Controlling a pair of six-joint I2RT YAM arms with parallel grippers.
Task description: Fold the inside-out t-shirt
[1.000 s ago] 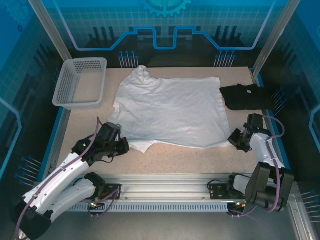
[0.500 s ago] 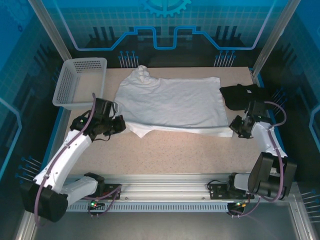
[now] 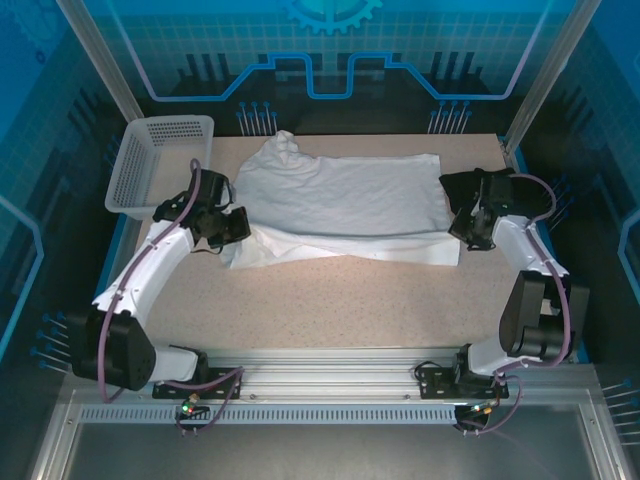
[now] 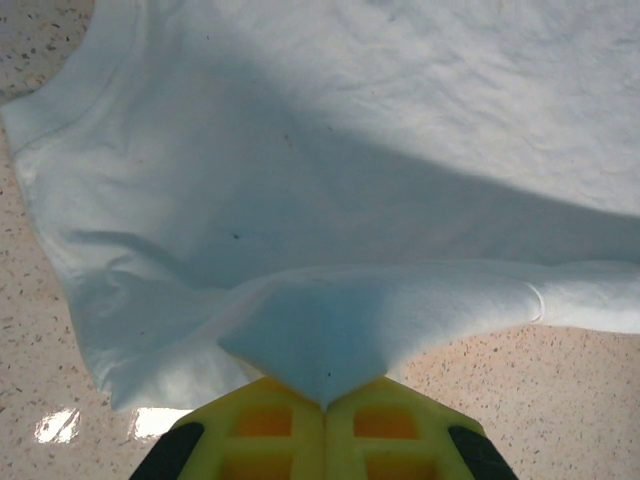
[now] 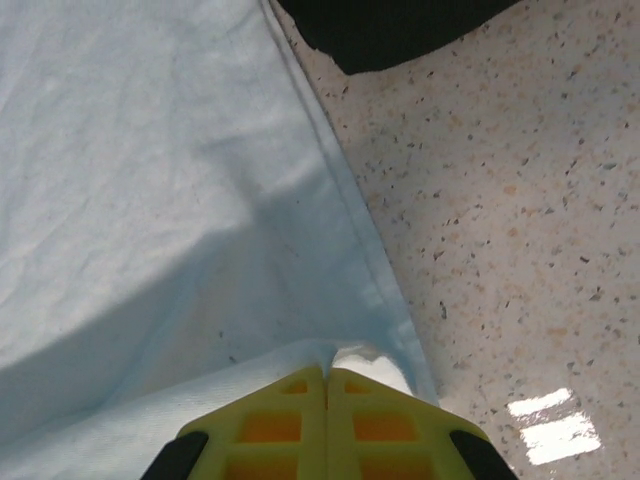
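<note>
Top external view shows the inside-out t-shirt (image 3: 345, 195) spread on the table (image 3: 340, 300) toward twelve o'clock. The left gripper (image 3: 243, 228) and right gripper (image 3: 462, 232) pinch the lifted six-o'clock side, near the shoulder and the hem corner respectively. First fold looks underway; later folds remain.

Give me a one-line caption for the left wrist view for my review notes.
The left gripper, shut on a pinched peak of the white t-shirt, holds it above the speckled tabletop.
</note>
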